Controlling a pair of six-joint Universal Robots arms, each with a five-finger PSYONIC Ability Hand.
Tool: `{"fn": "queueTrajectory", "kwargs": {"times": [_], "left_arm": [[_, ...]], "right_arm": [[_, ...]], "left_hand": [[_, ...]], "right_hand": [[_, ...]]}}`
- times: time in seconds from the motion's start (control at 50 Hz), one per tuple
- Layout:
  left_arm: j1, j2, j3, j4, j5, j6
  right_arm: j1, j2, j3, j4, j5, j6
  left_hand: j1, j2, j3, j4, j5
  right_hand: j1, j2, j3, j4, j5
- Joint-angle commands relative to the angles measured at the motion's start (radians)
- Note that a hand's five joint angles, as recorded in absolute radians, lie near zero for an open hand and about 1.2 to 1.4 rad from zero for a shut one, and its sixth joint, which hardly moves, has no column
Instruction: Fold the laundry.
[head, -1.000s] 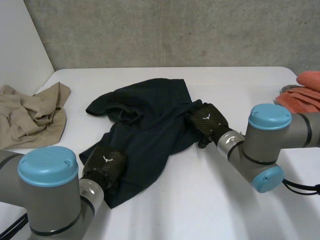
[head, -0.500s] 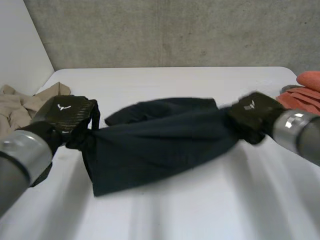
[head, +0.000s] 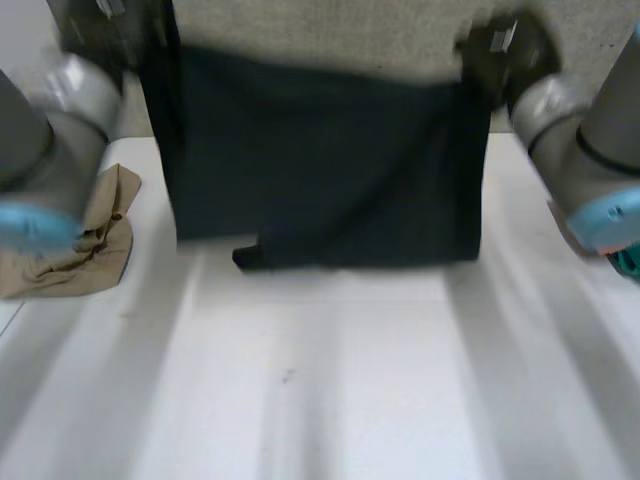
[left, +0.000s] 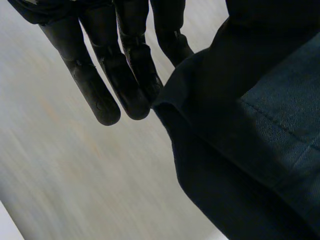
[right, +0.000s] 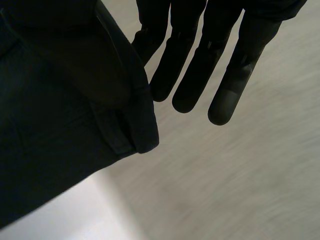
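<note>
While both hands are up high, the dark cloth hangs spread between them like a curtain, over the far half of the table and in front of the grey wall. The left hand has one top corner and the right hand has the other, so the top edge runs roughly level from hand to hand, sagging a bit in the middle.

In the left wrist view the fingers are straight, with the cloth bunched right against them on the thumb side, so it looks pinched there rather than wrapped. It's the same on the right: straight fingers, with a hemmed fold of cloth clamped beside them.

The bottom edge sits low near the tabletop, and I honestly can't tell if it touches. A little flap sticks out at the lower corner on the left-arm side.

A crumpled tan cloth lies on the table under the left arm, apart from the dark one.
</note>
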Motion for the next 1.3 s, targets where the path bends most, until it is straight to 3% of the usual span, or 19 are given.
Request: {"fn": "queueTrajectory", "kwargs": {"times": [0.02, 0.12, 0.2, 0.4, 0.58, 0.62, 0.66, 0.74, 0.8, 0.9, 1.04, 1.14, 1.3], "left_arm": [[0.036, -0.019, 0.264, 0.106, -0.024, -0.162], [0.049, -0.063, 0.306, -0.053, -0.029, -0.172], [0.060, -0.068, 0.187, -0.121, -0.026, -0.173], [0.023, -0.098, -0.272, -0.023, 0.023, -0.144], [0.011, -0.187, -0.507, 0.065, 0.011, 0.058], [0.011, -0.174, -0.524, 0.065, 0.008, 0.075], [0.010, -0.140, -0.546, 0.063, 0.012, 0.080], [0.008, -0.057, -0.576, 0.052, 0.012, 0.077], [0.008, 0.012, -0.607, 0.026, 0.009, 0.072], [0.016, 0.113, -0.658, -0.003, 0.008, 0.069], [0.019, 0.185, -0.734, -0.076, 0.020, 0.065], [0.019, 0.120, -0.742, -0.122, 0.031, 0.066], [0.043, -0.046, -0.639, -0.064, 0.048, 0.065]], "right_arm": [[0.000, -0.086, 0.041, -0.553, 0.014, 0.221], [0.001, -0.100, 0.105, -0.561, -0.037, 0.224], [0.010, -0.096, 0.199, -0.472, -0.104, 0.213], [0.024, 0.027, 0.458, -0.346, -0.174, 0.103], [0.024, 0.110, 0.564, -0.152, -0.172, -0.088], [0.024, 0.099, 0.562, -0.107, -0.172, -0.086], [0.023, 0.066, 0.567, -0.055, -0.171, -0.066], [0.010, -0.003, 0.566, 0.002, -0.169, -0.002], [0.001, -0.057, 0.562, 0.037, -0.166, 0.053], [-0.031, -0.128, 0.552, 0.100, -0.172, 0.139], [-0.045, -0.122, 0.492, 0.187, -0.167, 0.181], [-0.034, -0.038, 0.428, 0.194, -0.167, 0.129], [0.016, 0.122, 0.365, 0.090, -0.171, 0.076]], "left_hand": [[0.260, 0.196, 0.208, 0.194, 0.212], [0.260, 0.196, 0.208, 0.194, 0.212], [0.260, 0.196, 0.208, 0.194, 0.212], [0.260, 0.196, 0.208, 0.194, 0.212], [0.260, 0.196, 0.208, 0.194, 0.212], [0.054, -0.011, 0.002, -0.012, 0.005], [-0.380, -0.444, -0.432, -0.446, -0.428], [-0.646, -0.711, -0.698, -0.712, -0.695], [-0.752, -0.816, -0.804, -0.818, -0.801], [-0.750, -0.814, -0.801, -0.815, -0.798], [-0.500, -0.565, -0.552, -0.566, -0.549], [-0.424, -0.488, -0.475, -0.489, -0.472], [-0.438, -0.503, -0.490, -0.504, -0.487]], "right_hand": [[0.265, 0.215, 0.207, 0.199, 0.232], [0.265, 0.215, 0.207, 0.199, 0.232], [0.265, 0.215, 0.207, 0.199, 0.232], [0.265, 0.215, 0.207, 0.199, 0.232], [0.265, 0.215, 0.207, 0.199, 0.232], [0.035, -0.015, -0.024, -0.032, 0.002], [-0.265, -0.315, -0.323, -0.331, -0.298], [-0.662, -0.712, -0.720, -0.728, -0.695], [-0.666, -0.716, -0.724, -0.732, -0.699], [-0.636, -0.686, -0.695, -0.703, -0.669], [-0.604, -0.654, -0.663, -0.670, -0.637], [-0.563, -0.613, -0.622, -0.629, -0.596], [-0.554, -0.604, -0.613, -0.620, -0.587]]}}
